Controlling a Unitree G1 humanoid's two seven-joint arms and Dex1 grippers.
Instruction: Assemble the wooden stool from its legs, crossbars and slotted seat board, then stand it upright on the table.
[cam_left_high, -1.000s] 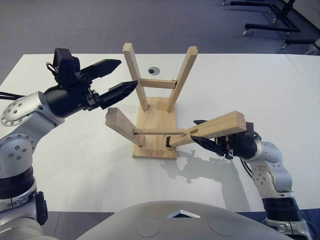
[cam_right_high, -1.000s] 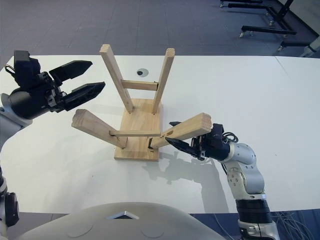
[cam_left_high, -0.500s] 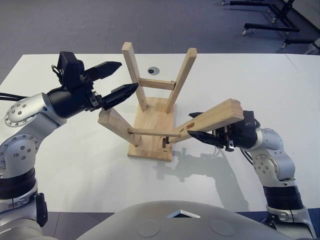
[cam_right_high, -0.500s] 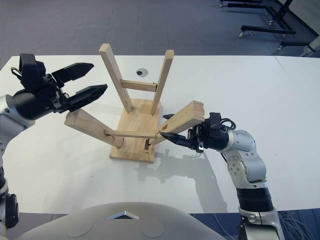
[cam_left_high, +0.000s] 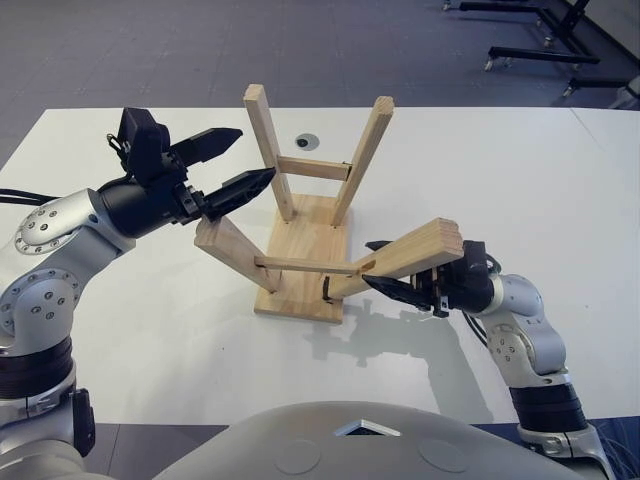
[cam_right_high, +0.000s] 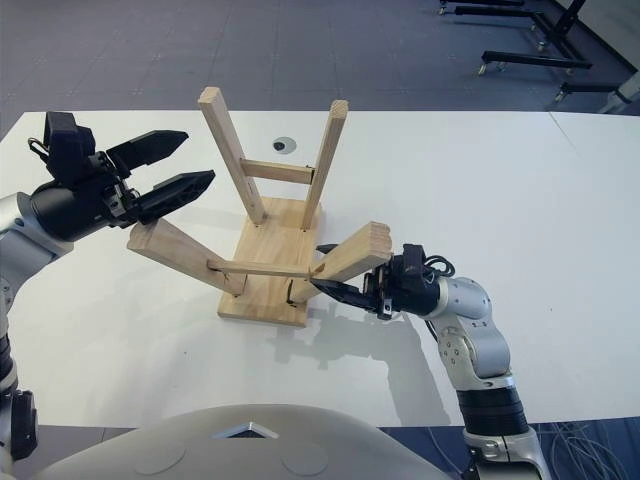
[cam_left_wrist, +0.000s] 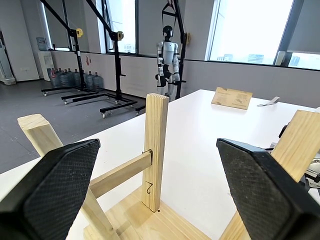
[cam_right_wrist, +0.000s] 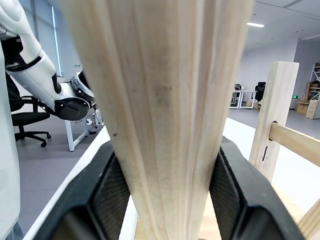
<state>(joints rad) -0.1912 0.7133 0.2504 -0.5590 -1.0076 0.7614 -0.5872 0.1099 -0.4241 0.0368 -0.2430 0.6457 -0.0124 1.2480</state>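
The seat board (cam_left_high: 312, 226) lies flat on the white table (cam_left_high: 140, 310). Two legs (cam_left_high: 262, 135) (cam_left_high: 367, 150) stand upright on its far end, joined by a crossbar (cam_left_high: 315, 168). At its near end a second pair leans outward: one leg (cam_left_high: 228, 249), a thin crossbar (cam_left_high: 300, 265), and another leg (cam_left_high: 410, 256) tilted low to the right. My right gripper (cam_left_high: 371, 265) is shut on that tilted leg (cam_right_wrist: 160, 100), pads (cam_right_wrist: 107, 195) on both sides. My left gripper (cam_left_high: 256, 152) hangs open just left of the far left leg (cam_left_wrist: 155, 145), touching nothing.
A small round grommet (cam_left_high: 308, 140) is set in the table behind the stool. Bare table stretches wide on both sides and in front. Black wheeled stands (cam_left_high: 540, 40) sit on the floor beyond the far edge.
My right gripper lifted the held leg, then lowered it while pushing left. The seat board and near leg pair slid a little left. My left gripper edged toward the far left leg.
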